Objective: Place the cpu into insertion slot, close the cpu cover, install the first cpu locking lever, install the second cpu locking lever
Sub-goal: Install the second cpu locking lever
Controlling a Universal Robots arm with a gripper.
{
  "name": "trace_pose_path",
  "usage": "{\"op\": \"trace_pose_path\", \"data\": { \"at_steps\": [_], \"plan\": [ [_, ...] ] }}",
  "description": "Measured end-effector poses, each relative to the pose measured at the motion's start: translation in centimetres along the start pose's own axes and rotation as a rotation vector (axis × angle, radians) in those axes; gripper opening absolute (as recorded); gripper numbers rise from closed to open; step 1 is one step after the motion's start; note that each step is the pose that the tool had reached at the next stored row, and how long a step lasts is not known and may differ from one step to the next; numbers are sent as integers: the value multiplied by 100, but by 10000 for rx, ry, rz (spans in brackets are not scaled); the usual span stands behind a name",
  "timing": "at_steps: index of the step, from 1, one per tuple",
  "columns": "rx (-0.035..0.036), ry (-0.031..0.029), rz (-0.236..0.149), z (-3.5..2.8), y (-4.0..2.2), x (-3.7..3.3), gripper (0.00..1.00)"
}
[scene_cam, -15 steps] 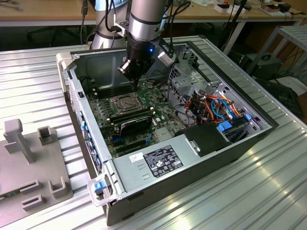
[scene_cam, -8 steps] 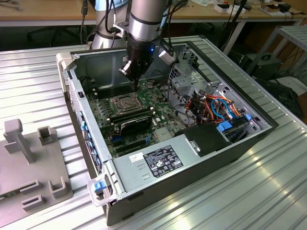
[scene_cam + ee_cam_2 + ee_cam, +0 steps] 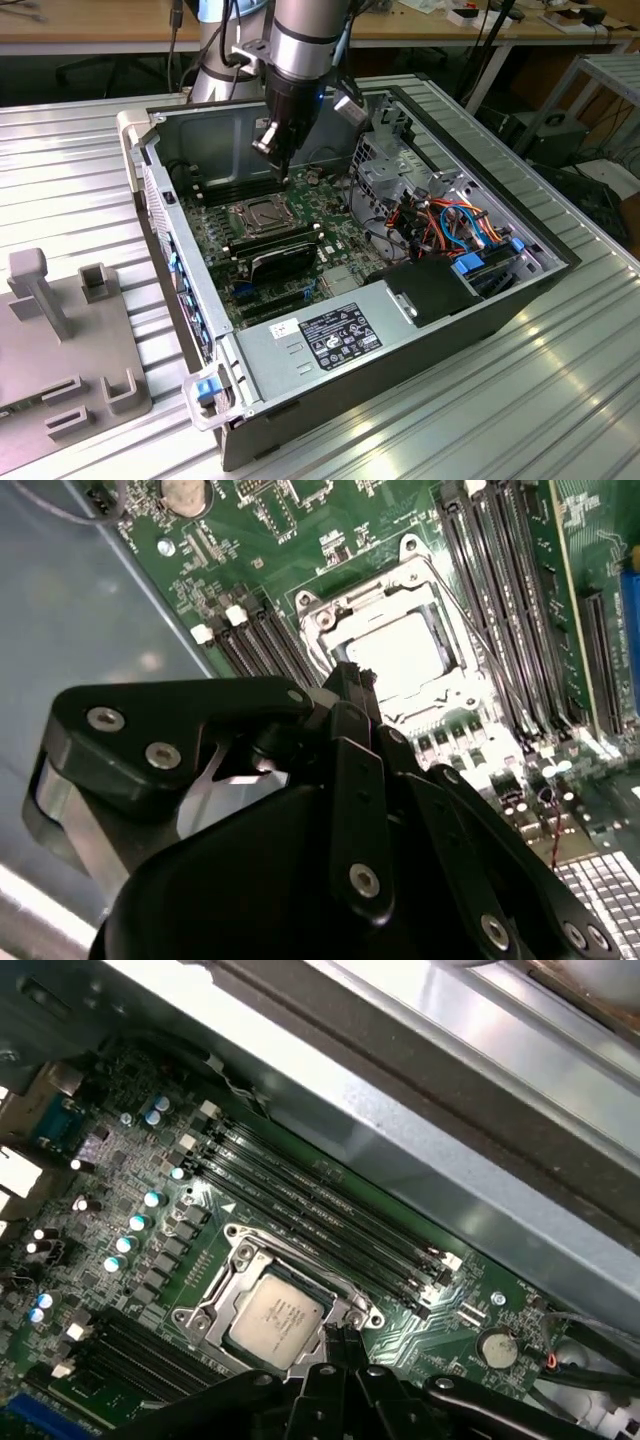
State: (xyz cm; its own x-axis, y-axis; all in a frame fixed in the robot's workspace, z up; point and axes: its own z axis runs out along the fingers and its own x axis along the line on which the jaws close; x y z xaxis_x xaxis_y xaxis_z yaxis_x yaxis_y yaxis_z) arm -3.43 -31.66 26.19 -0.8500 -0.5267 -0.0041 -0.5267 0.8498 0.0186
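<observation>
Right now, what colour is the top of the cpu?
Silver-grey metal, with faint print; the cpu shows best in the first wrist view.

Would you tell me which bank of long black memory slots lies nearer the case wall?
The bank between the cpu and the grey case wall; the other bank lies across the socket.

Silver-topped cpu seated flat in insertion slot, cpu cover closed around it
</observation>
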Motion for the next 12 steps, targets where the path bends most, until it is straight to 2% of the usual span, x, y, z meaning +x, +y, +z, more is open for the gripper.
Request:
{"op": "trace_pose_path", "data": {
  "at_steps": [1,3,12],
  "plan": [
    [1,2,-17,-35,1,0,11],
    [0,4,-218,-38,1,0,11],
    [-7,43,-2160,-38,1,0,11]
  ]
}}
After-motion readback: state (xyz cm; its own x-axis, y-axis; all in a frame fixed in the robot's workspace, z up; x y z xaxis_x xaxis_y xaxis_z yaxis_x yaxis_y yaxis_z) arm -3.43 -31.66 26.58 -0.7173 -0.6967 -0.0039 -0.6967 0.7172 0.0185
